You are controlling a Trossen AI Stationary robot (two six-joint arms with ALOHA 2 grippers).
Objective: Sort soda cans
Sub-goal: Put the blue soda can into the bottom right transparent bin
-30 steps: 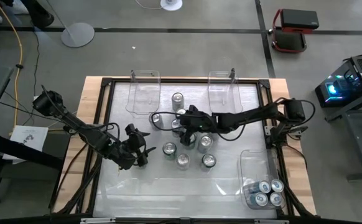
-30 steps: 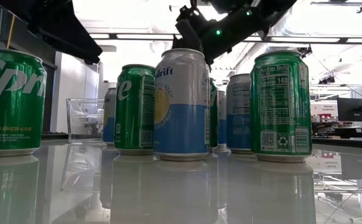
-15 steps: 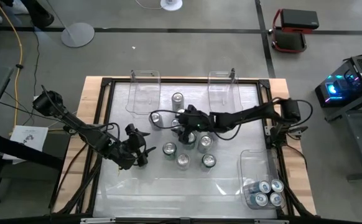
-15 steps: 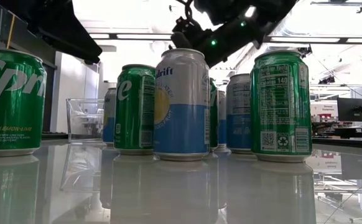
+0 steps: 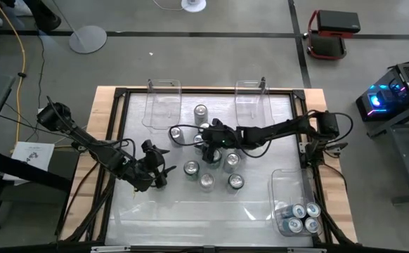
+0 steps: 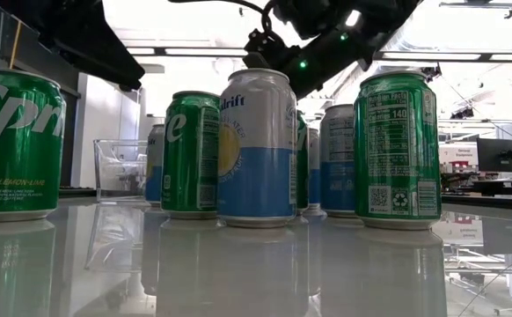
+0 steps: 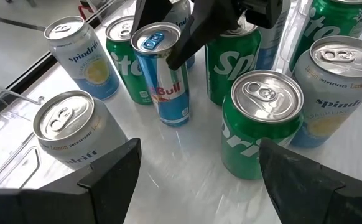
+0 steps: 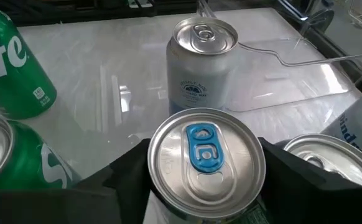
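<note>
The right gripper (image 5: 206, 143) reaches into the middle of the can cluster on the table (image 5: 190, 211), its jaws spread around a slim blue Red Bull can (image 7: 162, 74), one finger on each side; whether they press it I cannot tell. The left gripper (image 5: 157, 169) hangs open just beside the cluster, facing a green Sprite can (image 7: 259, 124).

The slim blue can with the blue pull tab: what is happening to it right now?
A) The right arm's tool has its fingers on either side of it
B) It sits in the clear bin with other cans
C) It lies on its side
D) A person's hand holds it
A: the blue can stands upright with the right tool straddling its top, one dark finger on each side, while the left tool waits apart.
</note>
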